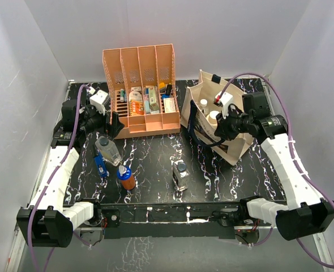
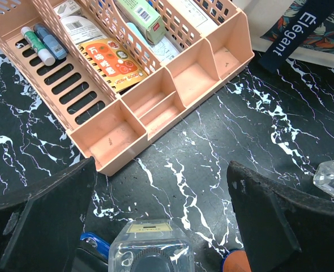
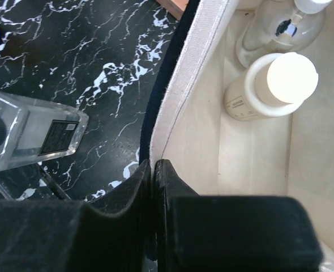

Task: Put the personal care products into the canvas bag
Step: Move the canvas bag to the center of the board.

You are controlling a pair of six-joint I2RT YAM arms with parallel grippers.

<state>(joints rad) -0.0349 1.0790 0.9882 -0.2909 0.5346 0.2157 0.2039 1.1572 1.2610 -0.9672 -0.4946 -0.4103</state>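
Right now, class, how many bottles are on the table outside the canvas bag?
4: clear grey-capped bottle at left, small blue bottle beside it, orange-brown blue-capped bottle nearer the front, clear square dark-capped bottle at centre. None looks hidden.

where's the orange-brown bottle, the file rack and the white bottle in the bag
orange-brown bottle point(image 1: 128, 181): top view, its body
file rack point(image 2: 113, 139): left wrist view, front compartment floor
white bottle point(image 3: 286, 76): right wrist view, its cap top

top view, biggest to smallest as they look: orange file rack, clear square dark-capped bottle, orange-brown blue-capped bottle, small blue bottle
1. orange file rack
2-3. clear square dark-capped bottle and orange-brown blue-capped bottle, too alike to rank
4. small blue bottle
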